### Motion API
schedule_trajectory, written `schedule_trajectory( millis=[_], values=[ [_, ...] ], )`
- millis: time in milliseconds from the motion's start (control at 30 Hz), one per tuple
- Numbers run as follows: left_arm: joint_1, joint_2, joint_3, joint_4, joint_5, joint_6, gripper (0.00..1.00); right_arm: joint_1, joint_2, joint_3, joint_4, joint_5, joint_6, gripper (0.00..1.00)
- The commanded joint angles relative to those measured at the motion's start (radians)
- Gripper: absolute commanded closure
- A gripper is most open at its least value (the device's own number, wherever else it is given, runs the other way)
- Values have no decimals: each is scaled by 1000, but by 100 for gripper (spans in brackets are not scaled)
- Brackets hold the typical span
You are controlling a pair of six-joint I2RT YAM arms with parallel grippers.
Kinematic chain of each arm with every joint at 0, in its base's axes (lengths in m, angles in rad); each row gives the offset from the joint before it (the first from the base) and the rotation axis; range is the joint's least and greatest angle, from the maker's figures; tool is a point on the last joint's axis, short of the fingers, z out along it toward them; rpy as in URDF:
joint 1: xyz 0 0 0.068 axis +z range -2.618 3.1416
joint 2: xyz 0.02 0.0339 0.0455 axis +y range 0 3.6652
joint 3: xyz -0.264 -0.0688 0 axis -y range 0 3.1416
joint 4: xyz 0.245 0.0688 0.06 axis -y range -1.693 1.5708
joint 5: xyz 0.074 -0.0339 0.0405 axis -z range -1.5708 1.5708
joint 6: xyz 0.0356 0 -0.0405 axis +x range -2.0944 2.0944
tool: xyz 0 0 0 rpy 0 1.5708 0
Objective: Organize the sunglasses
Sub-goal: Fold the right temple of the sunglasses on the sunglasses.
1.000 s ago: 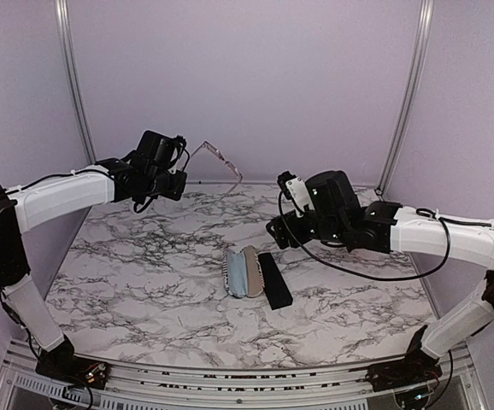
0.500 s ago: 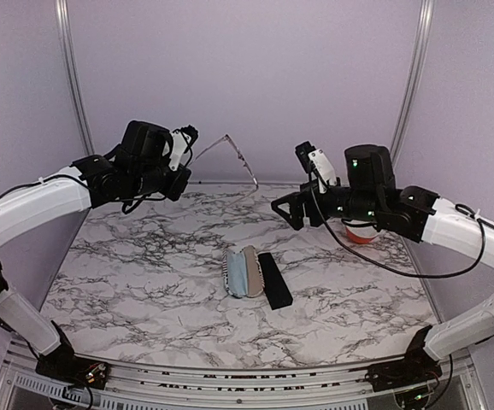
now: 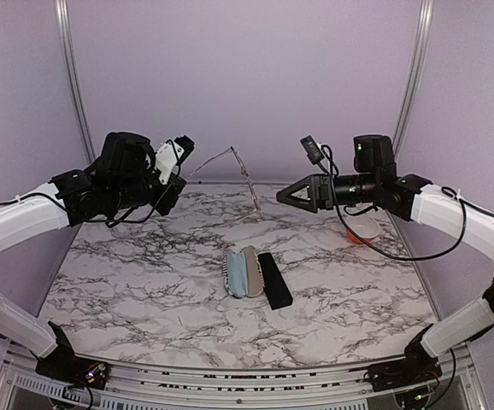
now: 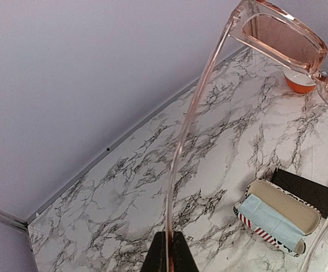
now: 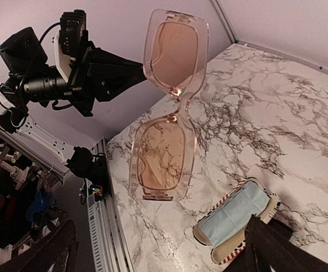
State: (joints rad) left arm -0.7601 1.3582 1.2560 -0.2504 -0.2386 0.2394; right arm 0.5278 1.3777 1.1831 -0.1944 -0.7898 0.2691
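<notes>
One pair of sunglasses (image 3: 240, 162), with a translucent pink frame and pinkish-brown lenses, hangs in the air above the back of the table. My left gripper (image 3: 181, 171) is shut on the end of one temple arm; in the left wrist view the two fingers (image 4: 158, 258) pinch that arm, and the lenses (image 4: 280, 35) stand far out ahead. My right gripper (image 3: 283, 196) is open, a short way right of the glasses and pointing at them. The right wrist view shows the sunglasses (image 5: 169, 113) face-on, apart from my right gripper (image 5: 161, 232), with nothing between its fingers.
An open stars-and-stripes case (image 3: 244, 272) with a pale blue cloth inside lies mid-table, and a black oblong case (image 3: 274, 280) lies against its right side. An orange and white bowl (image 3: 362, 229) stands at the back right. Lilac walls close off the back and sides.
The left arm rose and turned, carrying the sunglasses. The right arm rose and turned, uncovering the bowl. Its gripper opened wider and now points level at the glasses.
</notes>
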Motion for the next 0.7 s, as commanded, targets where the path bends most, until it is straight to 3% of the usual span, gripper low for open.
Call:
schedule_trajectory(
  millis=[0,500,667],
  values=[
    [-4,-36,-28,66,24,-12,100,0,53,81,57,-165,85,0],
    [-11,-59,-69,92,65,-31,100,90,250,201,34,-198,82,1],
    [-15,-50,-70,91,58,-31,100,100,257,196,65,-216,97,13]
  ],
)
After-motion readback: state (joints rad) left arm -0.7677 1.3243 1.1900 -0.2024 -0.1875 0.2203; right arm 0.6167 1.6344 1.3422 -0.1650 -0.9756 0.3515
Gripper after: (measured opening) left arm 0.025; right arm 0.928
